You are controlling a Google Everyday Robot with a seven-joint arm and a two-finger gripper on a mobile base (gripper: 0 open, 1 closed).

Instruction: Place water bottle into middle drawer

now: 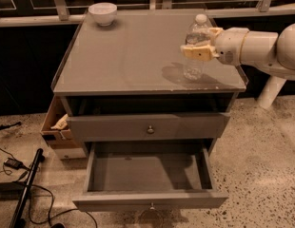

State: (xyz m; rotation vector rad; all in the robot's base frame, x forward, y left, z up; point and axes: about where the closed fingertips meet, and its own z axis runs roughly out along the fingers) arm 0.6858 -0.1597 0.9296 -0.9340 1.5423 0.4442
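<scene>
The water bottle [194, 65] stands upright near the right edge of the grey cabinet top, its white cap above my gripper. My gripper [201, 45] reaches in from the right on a white arm. Its cream fingers [197, 53] wrap around the bottle's upper half, one in front and one behind, closing on it. The bottle's base is at or just above the glass top; I cannot tell which. The middle drawer [147, 201] is pulled wide open below, and its grey floor is bare.
The drawer above [147, 126] is a little way out, with a round knob. A white bowl [103, 12] sits at the back left of the top. A cardboard box [56, 127] stands at the cabinet's left. Cables and a black pole [24, 194] lie on the floor at left.
</scene>
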